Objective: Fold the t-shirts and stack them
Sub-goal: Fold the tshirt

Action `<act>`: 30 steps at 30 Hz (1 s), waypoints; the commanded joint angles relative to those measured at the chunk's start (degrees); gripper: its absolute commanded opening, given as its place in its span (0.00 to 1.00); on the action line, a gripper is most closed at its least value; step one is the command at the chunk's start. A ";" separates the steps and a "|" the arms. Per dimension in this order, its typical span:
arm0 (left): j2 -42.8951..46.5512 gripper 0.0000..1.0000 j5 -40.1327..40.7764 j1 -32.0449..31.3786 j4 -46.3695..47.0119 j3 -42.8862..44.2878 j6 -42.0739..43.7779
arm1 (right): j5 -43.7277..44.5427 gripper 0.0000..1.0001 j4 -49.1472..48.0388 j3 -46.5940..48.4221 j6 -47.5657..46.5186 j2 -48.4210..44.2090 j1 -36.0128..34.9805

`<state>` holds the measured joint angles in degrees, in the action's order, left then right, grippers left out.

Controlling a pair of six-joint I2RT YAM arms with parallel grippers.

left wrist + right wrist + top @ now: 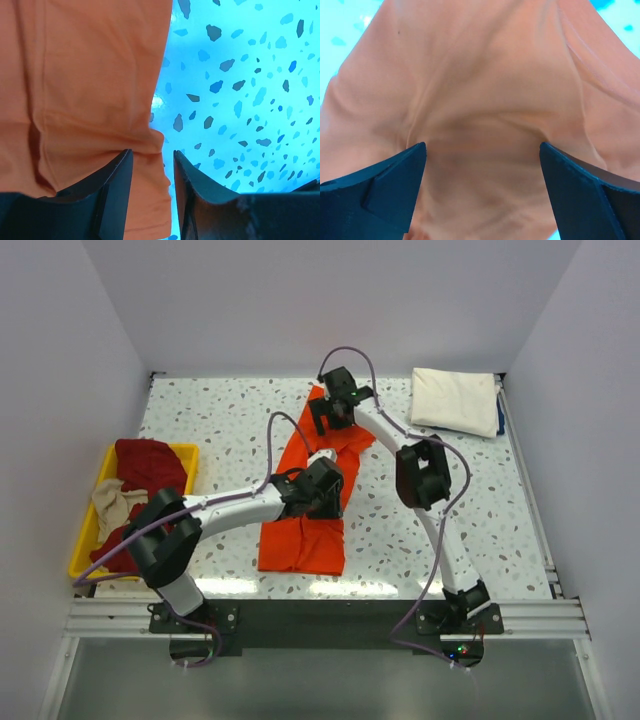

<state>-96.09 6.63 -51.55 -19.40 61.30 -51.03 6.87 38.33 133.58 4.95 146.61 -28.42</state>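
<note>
Orange t-shirt (pixel 300 540) lies in a long strip down the ctr of the speckled surface (pixel 450 530), near end broad and flat. L pincer (pixel 152 152) hangs low at the strip's right edge, mid-length, jaws part-way apart w/ the hem showing in the gap, nothing pinched. At left, a yellow tray (pixel 85 530) holds a dark red t-shirt (pixel 150 462) and a beige t-shirt (pixel 118 502), heaped. Farther back, R pincer (pixel 482 145) stands wide open over the orange cloth's bunched far end. Cream-white t-shirt (pixel 455 400) sits folded in the far right corner.
</note>
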 commanded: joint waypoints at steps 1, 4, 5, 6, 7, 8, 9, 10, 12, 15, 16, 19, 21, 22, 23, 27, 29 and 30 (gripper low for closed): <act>4.16 0.43 2.68 0.57 -2.13 -0.20 4.26 | 2.26 0.99 -3.78 -4.19 4.08 -12.47 0.82; 3.11 0.43 3.21 0.57 -2.48 -1.09 6.28 | 2.18 0.99 -3.96 -10.07 9.45 -16.96 2.58; 2.24 0.41 1.91 0.40 -2.14 -0.92 8.64 | 1.92 0.97 -4.40 -13.31 10.59 -17.75 3.02; 0.40 0.40 2.15 -0.12 -2.83 -0.57 9.36 | 1.48 0.94 -5.01 -15.17 11.74 -18.54 3.55; -0.31 0.38 2.94 -0.39 -4.49 -0.13 9.97 | 1.21 0.90 -5.80 -17.02 13.40 -19.85 4.33; -0.76 0.37 3.21 -0.83 -4.51 -0.39 10.59 | 1.04 0.80 -7.46 -20.08 13.94 -20.22 4.69; -0.94 0.37 3.56 -1.70 -4.60 -1.35 10.94 | 0.34 0.74 -8.17 -21.16 14.55 -20.39 5.22; -0.85 0.35 3.91 -2.15 -4.77 -2.14 11.03 | 0.33 0.69 -8.53 -21.95 14.82 -20.05 5.57; -0.50 0.34 3.56 -3.29 -4.33 -3.63 11.56 | 0.42 0.57 -8.27 -22.40 15.09 -19.17 5.84; -0.67 0.32 3.91 -4.96 -4.95 -6.00 12.09 | 0.77 0.46 -7.30 -21.43 15.35 -16.62 6.62; -0.59 0.31 4.00 -5.23 -5.38 -6.36 12.09 | 0.77 0.44 -7.21 -21.26 15.35 -16.01 6.63; -0.32 0.31 3.91 -6.10 -5.74 -8.82 12.09 | 1.30 0.36 -5.90 -19.76 15.00 -13.37 6.98; 0.82 0.30 3.13 -6.46 -5.83 -10.06 12.26 | 0.95 0.33 -5.28 -18.62 14.65 -11.17 7.24; 1.26 0.30 2.51 -6.46 -6.00 -11.19 12.44 | 0.95 0.32 -5.02 -18.18 14.13 -10.30 7.33; 1.70 0.30 1.64 -6.63 -6.26 -11.55 12.53 | 0.95 0.32 -4.23 -16.79 13.86 -9.59 7.42; 4.68 0.29 -1.44 -7.34 -6.36 -14.53 12.97 | 2.08 0.32 -2.56 -12.21 10.97 -4.85 8.03; 4.86 0.28 -3.37 -7.60 -5.92 -14.89 13.06 | 2.27 0.33 -2.90 -9.76 9.56 -3.44 8.30; 4.95 0.28 -3.47 -7.95 -5.74 -14.89 13.14 | 2.18 0.34 -3.34 -9.04 7.90 -2.82 8.47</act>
<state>-91.11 7.22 -58.41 -22.28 48.58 -39.29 8.05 33.28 121.38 16.88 141.05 -20.86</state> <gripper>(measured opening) 0.285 0.329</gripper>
